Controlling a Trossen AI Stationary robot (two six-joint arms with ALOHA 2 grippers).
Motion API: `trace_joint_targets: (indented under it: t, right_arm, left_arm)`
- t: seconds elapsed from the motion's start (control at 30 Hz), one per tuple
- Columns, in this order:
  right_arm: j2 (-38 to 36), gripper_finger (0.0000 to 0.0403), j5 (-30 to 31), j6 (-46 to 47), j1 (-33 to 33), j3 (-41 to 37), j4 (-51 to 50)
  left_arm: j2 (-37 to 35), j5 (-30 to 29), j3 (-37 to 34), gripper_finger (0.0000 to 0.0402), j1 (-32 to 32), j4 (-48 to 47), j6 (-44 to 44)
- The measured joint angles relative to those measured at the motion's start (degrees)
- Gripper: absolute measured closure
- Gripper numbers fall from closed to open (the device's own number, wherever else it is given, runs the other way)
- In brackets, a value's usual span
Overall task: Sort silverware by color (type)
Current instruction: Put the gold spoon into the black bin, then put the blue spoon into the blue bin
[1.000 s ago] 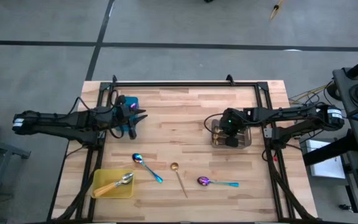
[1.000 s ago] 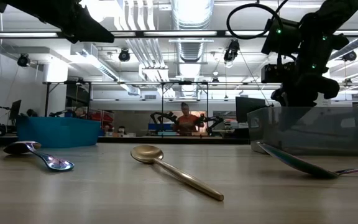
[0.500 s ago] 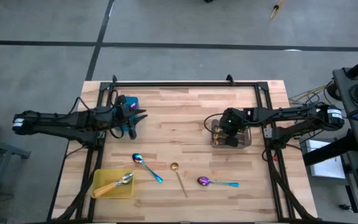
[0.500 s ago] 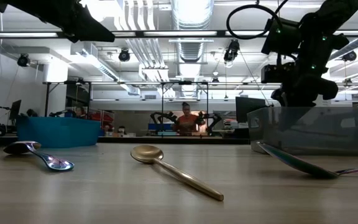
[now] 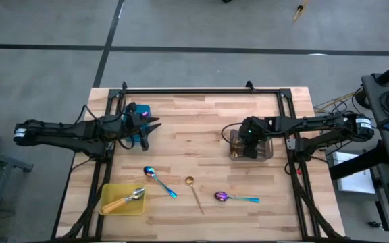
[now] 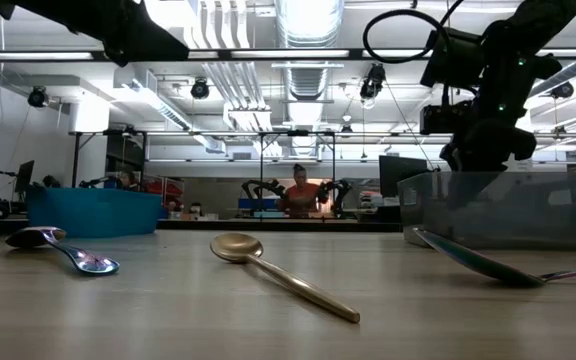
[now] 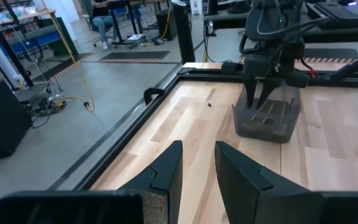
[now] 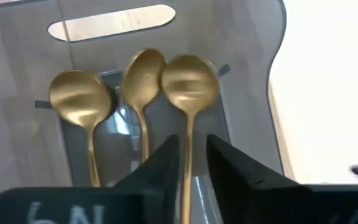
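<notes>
Spoons lie scattered on the near half of the table (image 5: 201, 121). Nearest the front edge, a purple spoon (image 5: 235, 198) with a teal handle lies flat on the right, and an orange-handled spoon (image 5: 128, 198) rests in the yellow tray (image 5: 108, 208) at the left corner. Just beyond, a blue spoon (image 5: 159, 181) lies beside that tray, and a gold spoon (image 5: 194, 194) lies between the two iridescent ones, apart from both.

Farther back on the right, the grey tray (image 5: 267, 154) holds three gold spoons (image 8: 138, 93), bowls side by side, the two on one side overlapping at the rims. The right gripper (image 5: 250, 144) hangs over this tray, its fingers (image 8: 225, 171) slightly apart on either side of one spoon's handle; whether they touch it cannot be told.

On the left, level with it, the left gripper (image 5: 148, 126) hovers beside the teal tray (image 5: 142, 110), its fingers (image 7: 238, 171) a little apart and holding nothing.

Beyond the table, a person (image 6: 297, 195) sits far back in the room.
</notes>
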Motion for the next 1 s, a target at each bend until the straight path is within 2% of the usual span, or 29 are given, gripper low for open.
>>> trace_joint_targets:
  t: [0.17, 0.33, 0.43, 0.63, 0.8, 0.9, 1.0]
  right_arm:
    - [-0.3, 0.028, 0.0, 0.2, 0.0, 0.2, -0.2]
    - [-1.0, 0.026, -0.1, 1.8, 0.0, 3.1, -0.4]
    - [-1.2, 0.0262, 0.0, 0.7, 0.0, 5.1, 1.5]
    - [-1.3, 0.0279, 0.0, -5.4, 0.0, 5.7, 16.2]
    - [-1.3, 0.0291, 0.0, -10.0, 0.0, 5.7, 26.6]
    - [-1.3, 0.0298, -0.1, -9.9, 0.0, 5.7, 32.7]
    - [-1.3, 0.0305, -0.1, -9.6, 0.0, 5.7, 36.6]
  left_arm:
    - [0.4, 0.1, 0.0, 0.0326, 0.0, -0.1, -2.8]
    - [0.5, 0.6, 0.0, 0.0326, 0.0, -0.3, -7.8]
    - [0.4, 3.1, 0.0, 0.0326, 0.0, -0.7, -11.2]
    - [-0.5, 13.2, 0.0, 0.0326, 0.0, -1.2, -14.2]
    - [-2.7, 15.8, 0.0, 0.0326, 0.0, -1.2, -16.8]
    - [-4.3, 17.6, 0.0, 0.0326, 0.0, -1.8, -21.8]
    - [-5.9, 18.8, 0.0, 0.0326, -0.4, -4.7, -30.6]
